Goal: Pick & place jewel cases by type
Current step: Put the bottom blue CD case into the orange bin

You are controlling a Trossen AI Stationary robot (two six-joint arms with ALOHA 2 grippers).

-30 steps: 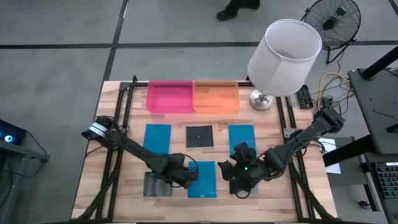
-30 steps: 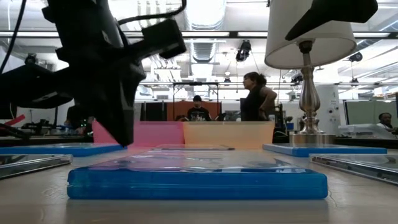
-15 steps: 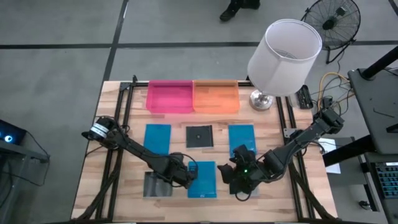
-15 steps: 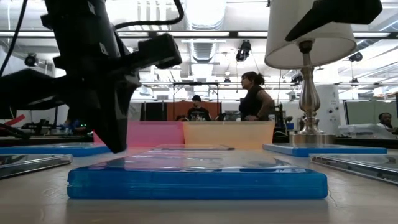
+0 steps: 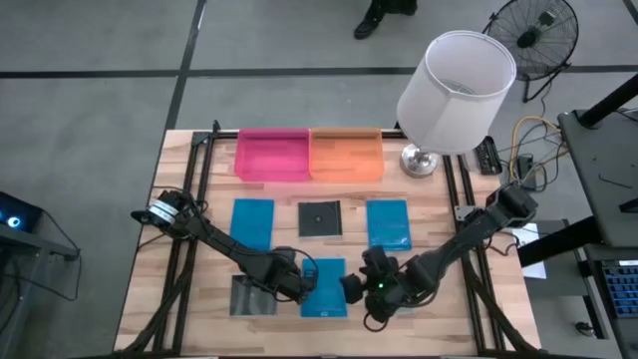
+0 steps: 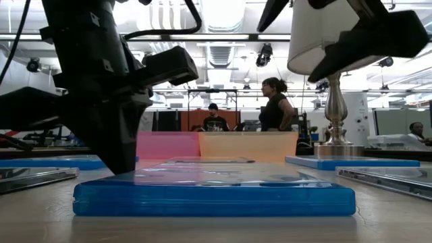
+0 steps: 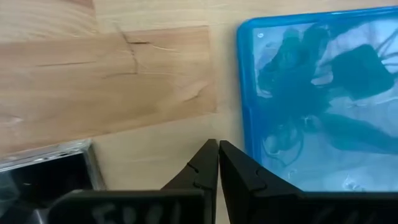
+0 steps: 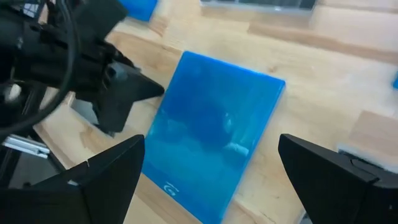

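A blue jewel case (image 5: 327, 289) lies flat near the table's near edge, and also shows in the low view (image 6: 216, 192). My left gripper (image 5: 302, 284) is shut and points down just left of the case's left edge (image 7: 217, 146); a strip of bare wood shows between them. My right gripper (image 5: 357, 287) is wide open above the case's right part (image 8: 211, 140), with the case (image 8: 217, 155) below its two fingers. A dark case (image 5: 249, 296) lies flat to the left. Two more blue cases (image 5: 252, 221) (image 5: 387, 221) flank a dark case (image 5: 319, 217) mid-table.
A pink tray (image 5: 271, 157) and an orange tray (image 5: 346, 157) stand side by side at the far edge. A lamp with a white shade (image 5: 454, 80) stands at the far right. Another dark case (image 6: 388, 179) lies near right, under my right arm. People stand in the room beyond the table.
My right gripper has sunk toward the table and now hangs over the near blue case, still open. My left gripper has sunk a little toward the table beside the case's left edge, still shut. No case has moved.
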